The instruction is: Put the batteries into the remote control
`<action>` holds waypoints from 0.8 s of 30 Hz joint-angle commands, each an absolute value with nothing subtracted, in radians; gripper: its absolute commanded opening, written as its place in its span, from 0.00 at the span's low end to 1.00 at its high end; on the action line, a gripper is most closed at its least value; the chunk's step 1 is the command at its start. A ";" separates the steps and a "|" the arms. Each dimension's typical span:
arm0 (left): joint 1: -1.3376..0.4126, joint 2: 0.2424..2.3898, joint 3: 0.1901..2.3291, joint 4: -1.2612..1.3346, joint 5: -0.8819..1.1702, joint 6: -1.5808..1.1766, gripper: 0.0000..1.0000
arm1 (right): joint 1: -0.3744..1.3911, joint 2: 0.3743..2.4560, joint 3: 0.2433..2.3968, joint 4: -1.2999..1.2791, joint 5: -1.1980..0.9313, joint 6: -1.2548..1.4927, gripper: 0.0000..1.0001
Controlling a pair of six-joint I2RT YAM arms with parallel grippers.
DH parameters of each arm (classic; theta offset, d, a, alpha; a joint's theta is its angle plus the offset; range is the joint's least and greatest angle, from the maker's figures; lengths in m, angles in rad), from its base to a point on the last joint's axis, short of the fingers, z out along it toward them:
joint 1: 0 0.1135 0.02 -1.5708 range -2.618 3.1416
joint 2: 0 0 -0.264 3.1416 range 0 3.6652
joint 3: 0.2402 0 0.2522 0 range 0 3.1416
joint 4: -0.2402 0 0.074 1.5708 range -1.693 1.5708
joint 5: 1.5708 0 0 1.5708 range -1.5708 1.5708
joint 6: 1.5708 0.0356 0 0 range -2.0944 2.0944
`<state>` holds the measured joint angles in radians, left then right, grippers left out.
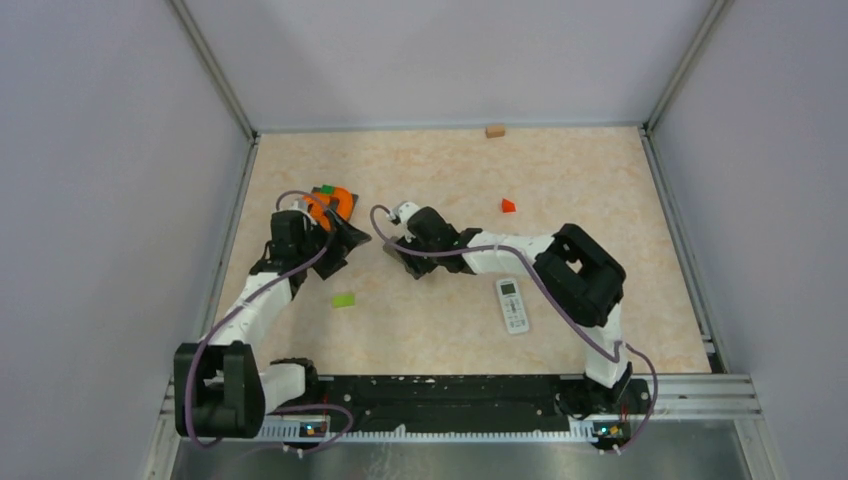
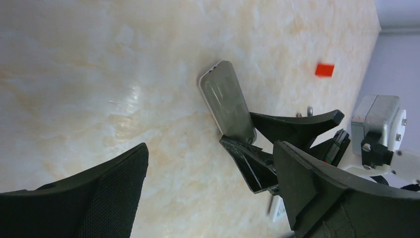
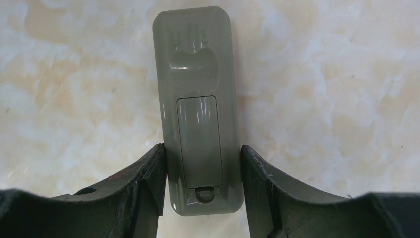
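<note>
A grey remote control (image 3: 199,106) lies back-up on the marble table, its battery cover closed. My right gripper (image 3: 202,149) is shut on its lower end, one finger against each long side. In the top view the right gripper (image 1: 408,260) is at the table's middle left. My left gripper (image 2: 210,146) is open and empty, close to the left of the grey remote (image 2: 228,101); in the top view it (image 1: 338,240) sits just below an orange object (image 1: 331,203). A white remote (image 1: 513,305) lies face-up further right. Two batteries show in the left wrist view.
A red wedge (image 1: 508,205) lies right of the right gripper and also shows in the left wrist view (image 2: 324,70). A green block (image 1: 343,299) lies near the left arm. A wooden block (image 1: 494,130) sits at the far edge. Walls enclose the table.
</note>
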<state>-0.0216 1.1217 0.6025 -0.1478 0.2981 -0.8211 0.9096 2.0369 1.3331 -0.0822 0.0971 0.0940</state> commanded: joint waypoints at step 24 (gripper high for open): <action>-0.009 1.225 0.809 -0.264 1.021 -0.677 0.36 | 0.891 1.607 1.150 0.030 -0.362 0.006 0.18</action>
